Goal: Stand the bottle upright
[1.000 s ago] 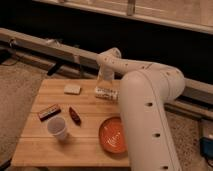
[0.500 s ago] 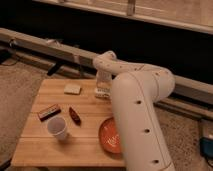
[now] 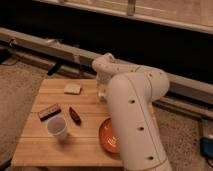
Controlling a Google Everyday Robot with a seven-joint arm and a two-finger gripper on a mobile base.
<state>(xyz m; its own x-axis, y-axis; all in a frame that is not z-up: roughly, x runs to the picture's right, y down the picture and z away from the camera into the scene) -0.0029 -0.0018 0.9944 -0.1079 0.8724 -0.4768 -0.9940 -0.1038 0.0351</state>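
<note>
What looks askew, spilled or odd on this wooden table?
Nothing stands out. The white paper cup stands upright, the round orange plate lies flat, nothing spilled. The gripper is by the table's far edge at the small white plastic bottle, whose pose is hidden.

Small pale bottle (image 3: 102, 93), far side of table (image 3: 45, 150), just beneath the tool (image 3: 101, 83), pose unclear
</note>
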